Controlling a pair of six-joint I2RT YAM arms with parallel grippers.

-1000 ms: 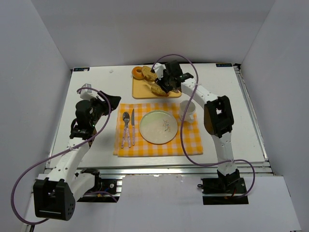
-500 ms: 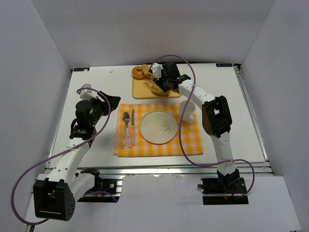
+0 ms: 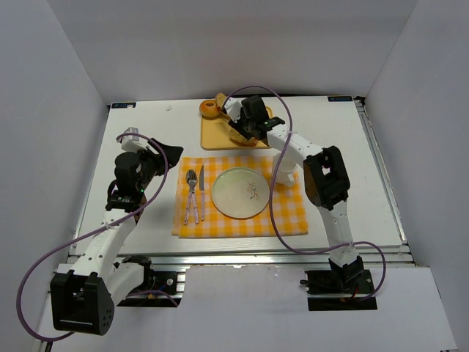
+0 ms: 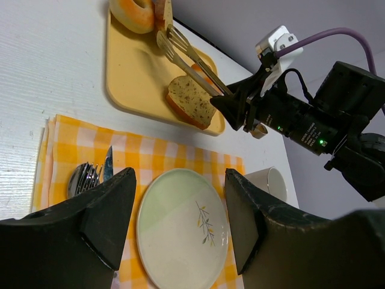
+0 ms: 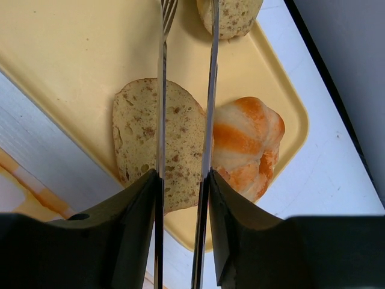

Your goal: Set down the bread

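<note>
**Nearly at the pick: tongs reaching across the tray**

Your right pincer (image 5: pixel 180 186) is pinching a pair of metal tongs (image 5: pixel 161 90), which pokes out between its fingers with the two arms a little apart. The bread (image 5: pixel 231 18) sits at the far-left corner of the yellow tray (image 5: pixel 72 54), next to the bagel (image 4: pixel 133 12). The tong tips lie right by its edge but have not closed on it. The larger slice (image 5: pixel 144 138) lies flat near the tray's front-right edge, directly under the tong shafts, with an orange-streaked roll (image 5: pixel 243 141) touching it.

By my reading you are at the approach step, with nothing lifted yet. Next, bring the tips astride the bread, squeeze and lift it clear of the tray. Then carry it to the plate (image 4: pixel 180 226), just in front of the tray. Mind the shafts don't drag the larger slice.

Your left pincer (image 4: pixel 174 223) is spread, empty and well clear of the tray.
</note>
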